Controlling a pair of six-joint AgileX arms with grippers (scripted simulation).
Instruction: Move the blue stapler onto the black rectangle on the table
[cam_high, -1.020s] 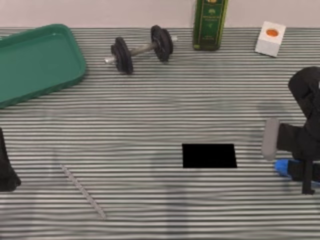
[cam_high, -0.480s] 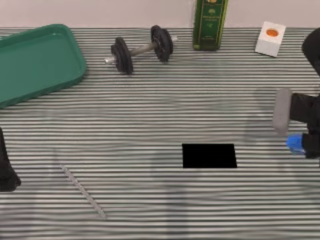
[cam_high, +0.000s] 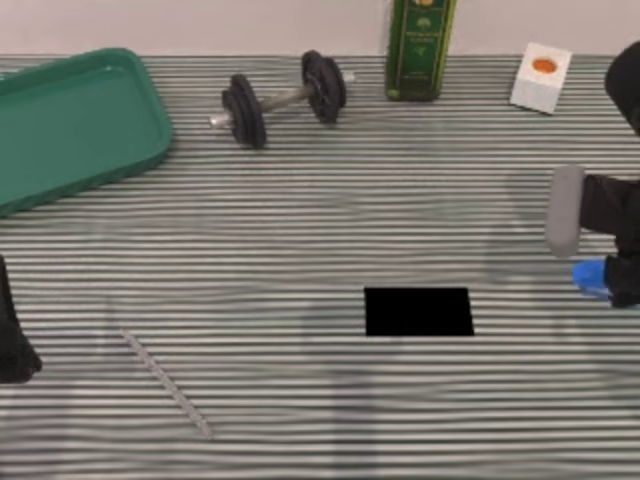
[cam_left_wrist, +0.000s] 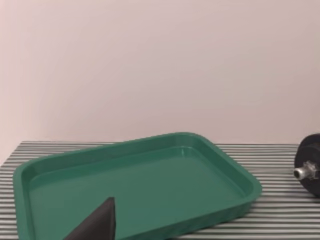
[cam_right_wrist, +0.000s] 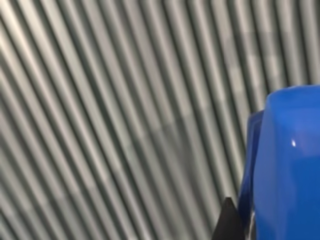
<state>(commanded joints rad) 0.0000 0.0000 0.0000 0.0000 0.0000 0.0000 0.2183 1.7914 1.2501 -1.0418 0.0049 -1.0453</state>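
**Now: stapler in the right gripper, off to the right of the black rectangle**

Right now the right gripper (cam_high: 622, 280) is sitting at the table's right edge in the top view, and the blue stapler (cam_high: 590, 277) is poking out from under it toward the left. The fingers are closed on the stapler; in the right wrist view the stapler (cam_right_wrist: 285, 165) is filling the near corner, with one dark fingertip (cam_right_wrist: 228, 225) pressing against its side and the striped table (cam_right_wrist: 125, 115) lying behind it. Whether the stapler is resting on the table or hanging clear of it, I cannot tell.

The black rectangle (cam_high: 418, 311) is lying flat on the table (cam_high: 300, 230), well apart from the stapler and to its left, with nothing on it.

The left gripper (cam_high: 12, 345) is idling at the table's left edge; its fingers are not showing well enough to judge.

Along the far side, a green tray (cam_high: 80, 125) is sitting at the left, a dumbbell (cam_high: 285, 98) beside it, then a green bottle (cam_high: 420, 48) and a white box (cam_high: 541, 77). A thin grey strip (cam_high: 165, 382) is lying near the left front.
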